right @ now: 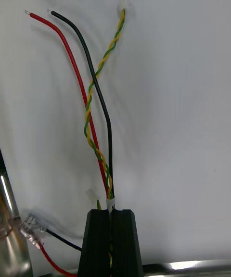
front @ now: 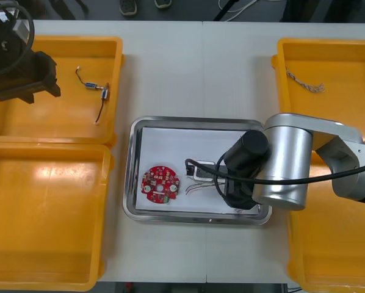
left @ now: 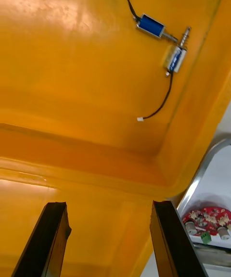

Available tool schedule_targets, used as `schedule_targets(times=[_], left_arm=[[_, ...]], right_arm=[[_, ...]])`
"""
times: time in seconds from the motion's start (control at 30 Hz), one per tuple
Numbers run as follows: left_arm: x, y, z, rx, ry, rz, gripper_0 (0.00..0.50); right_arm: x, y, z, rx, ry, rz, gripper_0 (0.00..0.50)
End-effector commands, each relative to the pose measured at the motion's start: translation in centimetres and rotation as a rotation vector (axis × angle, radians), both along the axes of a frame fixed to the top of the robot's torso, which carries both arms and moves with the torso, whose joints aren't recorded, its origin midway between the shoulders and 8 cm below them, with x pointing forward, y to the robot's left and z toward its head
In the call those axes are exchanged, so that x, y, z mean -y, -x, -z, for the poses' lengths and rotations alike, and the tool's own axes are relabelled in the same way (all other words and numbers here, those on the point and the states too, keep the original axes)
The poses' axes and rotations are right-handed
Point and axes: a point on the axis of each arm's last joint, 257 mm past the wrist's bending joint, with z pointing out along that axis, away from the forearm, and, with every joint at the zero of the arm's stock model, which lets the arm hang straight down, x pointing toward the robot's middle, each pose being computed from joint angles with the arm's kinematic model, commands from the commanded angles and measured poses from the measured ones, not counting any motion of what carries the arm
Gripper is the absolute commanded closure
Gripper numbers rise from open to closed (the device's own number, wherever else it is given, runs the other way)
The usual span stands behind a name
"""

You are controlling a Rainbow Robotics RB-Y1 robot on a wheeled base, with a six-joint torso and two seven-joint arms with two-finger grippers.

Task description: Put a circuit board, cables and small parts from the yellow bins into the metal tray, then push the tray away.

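Note:
My right gripper (right: 111, 238) is low over the white inside of the metal tray (front: 135, 133), at its right part. It is shut on a bundle of cables (right: 96, 113): one red, one black, one twisted yellow and green, lying fanned out on the white beyond the fingertips. A round red circuit board (front: 160, 185) lies in the tray's left part, with cables (front: 198, 177) to its right. My left gripper (left: 109, 243) stands open over the far left yellow bin (front: 60, 125), nothing between its fingers. Small metal parts (left: 151, 26) with black wires lie in that bin.
A clear connector (right: 31, 231) with red and black wires lies beside my right fingers. A twisted cable (front: 306, 82) lies in the far right yellow bin (front: 280, 67). The near left bin (front: 48, 207) holds nothing. The tray's rim (left: 199, 181) and the circuit board (left: 207, 219) show past the left fingers.

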Motion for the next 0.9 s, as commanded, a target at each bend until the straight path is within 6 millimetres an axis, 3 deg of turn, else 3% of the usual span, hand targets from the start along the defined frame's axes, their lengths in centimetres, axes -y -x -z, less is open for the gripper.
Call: schedule_targets(times=[0.03,0.07,0.1,0.17,0.27,0.63,0.9], left_arm=[[0.5,-3.3,-3.8,0.099,0.009,-0.008,0.000],[0.6,-3.9,-3.8,0.104,0.019,-0.023,0.000],[0.7,-4.2,-3.8,0.107,0.023,-0.029,0.000],[1.0,-5.3,-3.5,0.111,0.034,-0.059,0.000],[1.4,-6.7,-3.3,0.129,0.044,-0.094,0.000],[3.1,-10.4,-1.9,0.167,0.133,-0.191,0.000],[3.6,-11.7,-1.2,0.179,0.178,-0.251,0.000]], right_arm=[[-1.6,-0.3,-0.6,0.031,-0.014,-0.039,0.474],[-1.6,-0.3,-0.6,0.031,-0.014,-0.037,0.360],[-1.6,-0.3,-0.6,0.031,-0.014,-0.038,0.309],[-1.6,-0.3,-0.5,0.031,-0.014,-0.038,0.148],[-1.5,-0.4,-0.7,0.034,-0.014,-0.032,0.000],[-1.1,-0.9,-3.7,0.067,-0.003,-0.006,0.000],[-1.3,-0.5,-8.6,0.119,-0.002,0.021,0.000]])
